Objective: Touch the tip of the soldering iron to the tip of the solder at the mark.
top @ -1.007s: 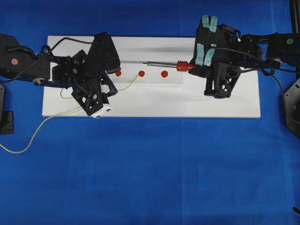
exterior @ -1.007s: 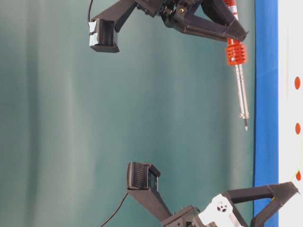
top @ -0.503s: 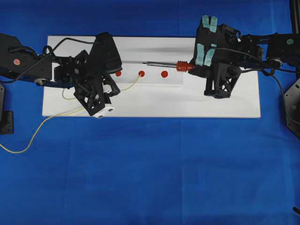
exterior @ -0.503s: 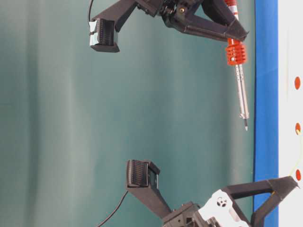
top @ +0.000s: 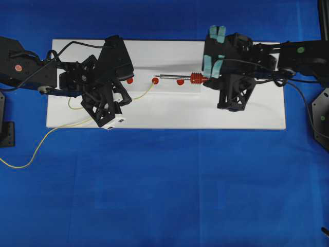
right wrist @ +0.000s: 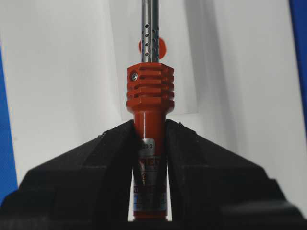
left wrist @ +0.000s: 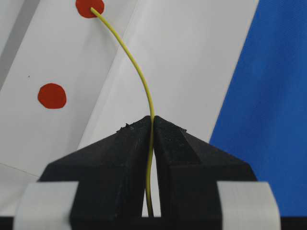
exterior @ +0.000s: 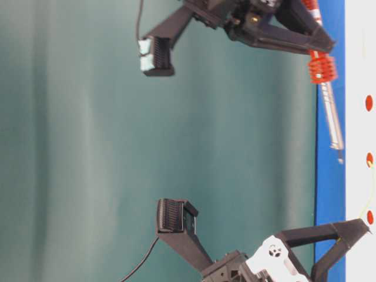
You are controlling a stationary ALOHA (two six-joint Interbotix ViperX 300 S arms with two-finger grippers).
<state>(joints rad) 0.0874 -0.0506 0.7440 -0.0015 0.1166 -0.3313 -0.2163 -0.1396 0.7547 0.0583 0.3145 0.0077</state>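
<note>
The soldering iron (top: 177, 77) has a red collar (right wrist: 149, 86) and a silver shaft, and my right gripper (top: 208, 78) is shut on its red handle (right wrist: 149, 127). Its tip points left, close beside the middle red mark (top: 155, 81). In the table-level view the soldering iron's tip (exterior: 341, 158) hangs slightly off the board, level with that mark (exterior: 369, 158). The solder (top: 145, 91), a thin yellow wire, is pinched in my shut left gripper (left wrist: 152, 120). The solder's free end (left wrist: 93, 10) rests on that middle mark (left wrist: 82, 7).
A white board (top: 164, 110) lies on blue cloth (top: 169, 190) and carries two more red marks (top: 129, 81) (top: 180, 82). The slack yellow wire (top: 31, 154) trails off the board's left end. The iron's black cord (top: 262, 64) runs back along the right arm.
My right gripper has carried the iron left and lower, bringing its tip close to the middle mark. The left gripper kept the solder's end at that mark, barely moving.
</note>
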